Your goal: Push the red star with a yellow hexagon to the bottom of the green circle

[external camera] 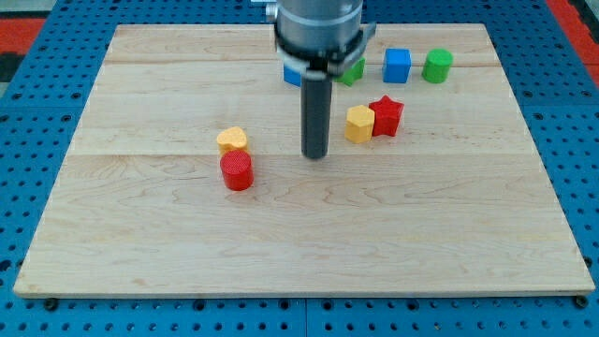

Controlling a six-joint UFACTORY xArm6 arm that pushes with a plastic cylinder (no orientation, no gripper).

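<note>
The red star (387, 115) is seen on the worktop (168, 262), right of centre, touching the yellow hexagon (359, 123) on its left side. The green circle (437, 65) stands near the view's top, up and to the right of the star, beside a blue cube (397, 65). The tool is only a bare rod, so nothing is held and there is nothing to open or close; my tip (315, 154) rests just left of the hexagon, apart from it.

A rightward push would probably carry the pair toward the spot below the circle. If the hexagon were struck off-centre, it could be turned aside and the star lost from the contact. A yellow block (232, 139) and a red cylinder (238, 171) lie well clear at left.
</note>
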